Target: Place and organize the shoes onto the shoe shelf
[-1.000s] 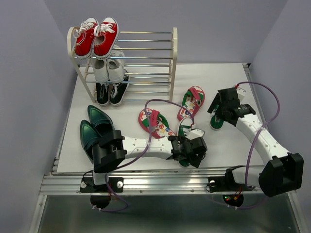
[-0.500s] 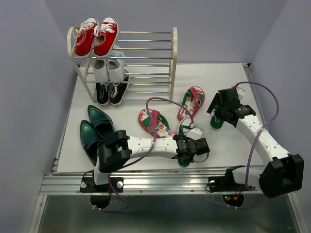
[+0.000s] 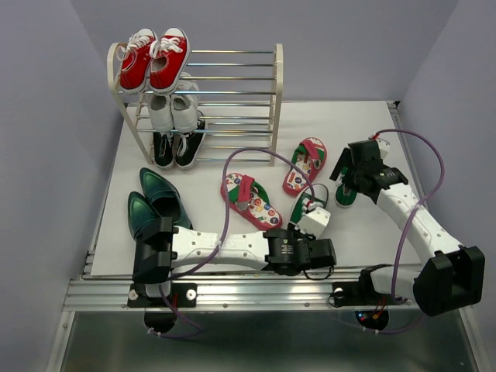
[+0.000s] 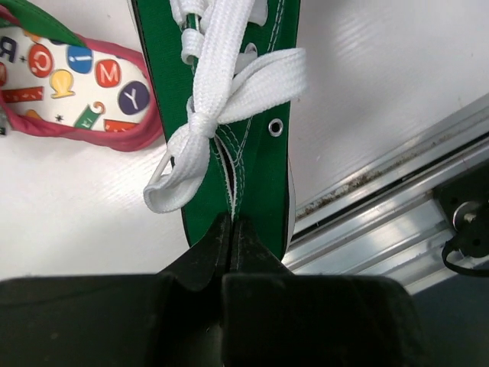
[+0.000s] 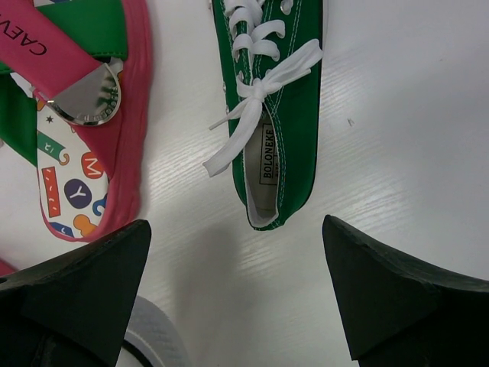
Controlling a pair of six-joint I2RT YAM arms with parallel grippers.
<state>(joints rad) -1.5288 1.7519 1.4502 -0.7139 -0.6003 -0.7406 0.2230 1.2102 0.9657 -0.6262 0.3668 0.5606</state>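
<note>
Two hands, two green sneakers.

Left hand (image 4: pixel 231 225): clenched on the heel rim of the near sneaker (image 4: pixel 263 183), fingers pinching the canvas at the back of the collar. This sneaker hangs above the counter near its front edge, toe pointing away, beside one flip-flop (image 4: pixel 76 84). It is lifted. I judge the heel rim to be the one thin, firm edge my fingers can close over, and gripping there leaves the sole free to land on rods.

Right hand (image 5: pixel 235 229): released, fingers spread wide, hanging over the second sneaker (image 5: pixel 294 99). That shoe lies flat on the counter just beside the other flip-flop (image 5: pixel 92 115). The spread clears the shoe's width for a descent.

Shelf (image 3: pixel 277 93): at the back. Its left side carries the red pair (image 3: pixel 155 58), white pair (image 3: pixel 172 112) and black pair (image 3: pixel 174 149); right of them only rods show. Heels (image 3: pixel 155 205) lie at the left, well apart from both hands.
</note>
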